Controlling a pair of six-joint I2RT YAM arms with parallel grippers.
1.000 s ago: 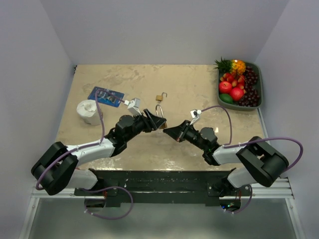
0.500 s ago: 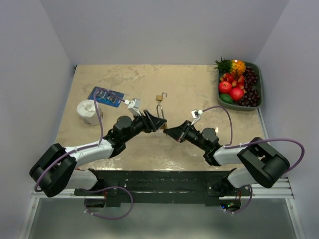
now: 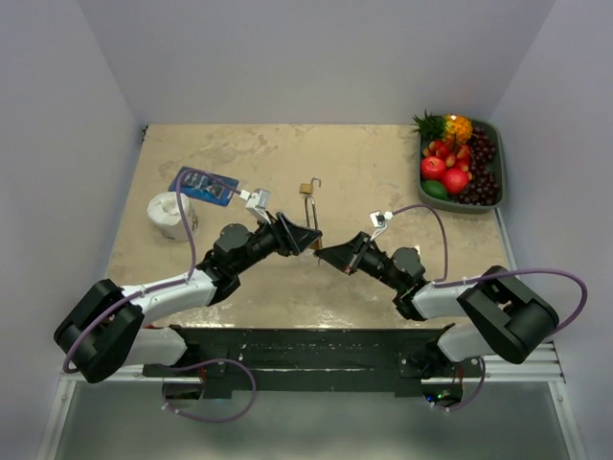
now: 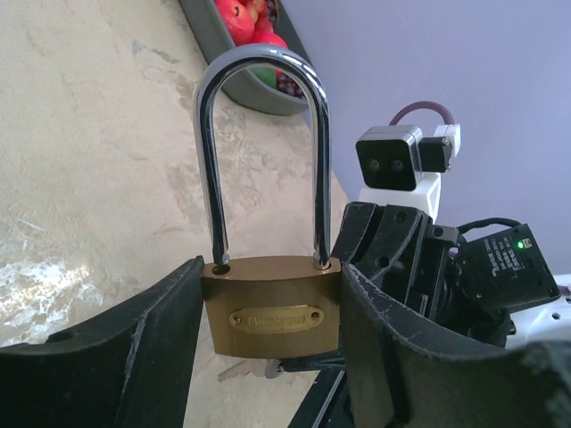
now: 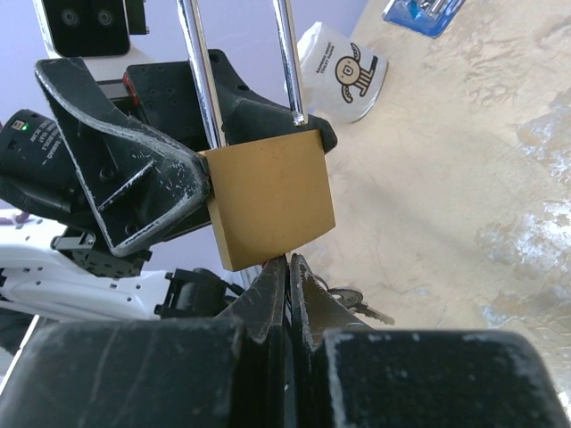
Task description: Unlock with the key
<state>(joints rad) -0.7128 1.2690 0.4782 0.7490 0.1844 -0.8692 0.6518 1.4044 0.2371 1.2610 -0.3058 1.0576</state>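
1. We see the left gripper clamped on a brass padlock, one black finger against each narrow side of the body.
2. The padlock is held above the middle of the table, between the two arms. Its long steel shackle points away from the fingers, and both legs sit in the body.
3. The right gripper faces the left one. Its fingers are pressed tight together, and their tips touch the bottom edge of the padlock.
4. Small silver keys hang just beside those tips, under the padlock. We cannot tell whether a key blade is pinched between the fingers or sits in the keyhole.
5. A second, smaller padlock lies on the table just beyond the held one, its shackle swung open.
6. To the far left lie a blue packet and, nearer, a white cup printed with a cartoon figure.
7. A dark tray of fruit sits at the far right edge.
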